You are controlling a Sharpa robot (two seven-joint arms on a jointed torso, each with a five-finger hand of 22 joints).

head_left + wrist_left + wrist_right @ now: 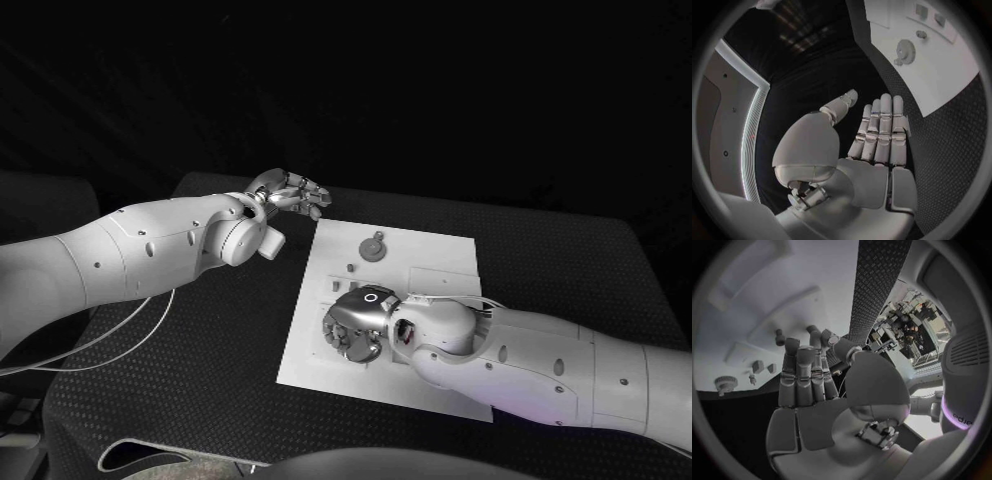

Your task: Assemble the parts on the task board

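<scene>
Task board, parts, two hands on black table.

White task board (433, 250) at table centre; gear-shaped part (375, 247) flat toward 12 o'clock, small block parts (351, 268) just below it toward 7 o'clock. Right hand (358, 325) palm-down over board's 8 o'clock area, fingers curled down toward the thumb, apparently holding a small part, though contact with board hard to judge. Left hand (293, 193) off board at 11 o'clock, above black table (216, 380), fingers extended, thumb apart, empty.
</scene>
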